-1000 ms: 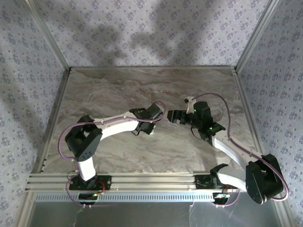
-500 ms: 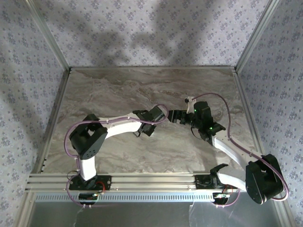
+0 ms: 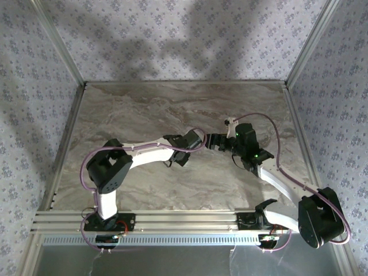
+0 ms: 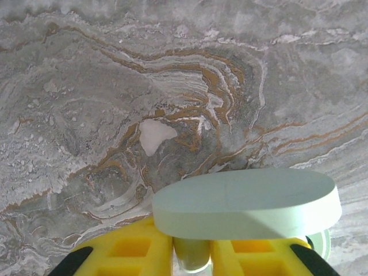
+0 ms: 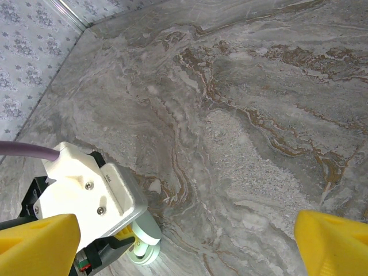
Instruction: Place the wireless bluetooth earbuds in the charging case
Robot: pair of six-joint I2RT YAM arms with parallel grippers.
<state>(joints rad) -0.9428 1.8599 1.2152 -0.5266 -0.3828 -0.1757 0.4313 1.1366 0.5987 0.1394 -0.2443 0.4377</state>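
Observation:
The charging case (image 5: 142,246) sits on the marble with its white oval lid (image 4: 247,201) raised, and a rim of its base (image 4: 325,244) peeks out at the lower right of the left wrist view. My left gripper (image 4: 191,253) hangs right over the case, its yellow fingers (image 4: 126,250) shut on a pale rounded earbud (image 4: 191,256) just behind the lid. In the top view the left gripper (image 3: 192,142) nearly meets my right gripper (image 3: 211,141). The right gripper (image 5: 187,247) is wide open, holds nothing, and faces the case from close by.
The marble table (image 3: 144,109) is fenced by patterned walls (image 3: 34,86) on three sides and an aluminium rail (image 3: 172,221) at the near edge. The left arm's white wrist camera box (image 5: 86,192) sits beyond the right gripper's fingertips (image 5: 37,244).
My left arm has lowered its gripper a little. The right arm has stayed put.

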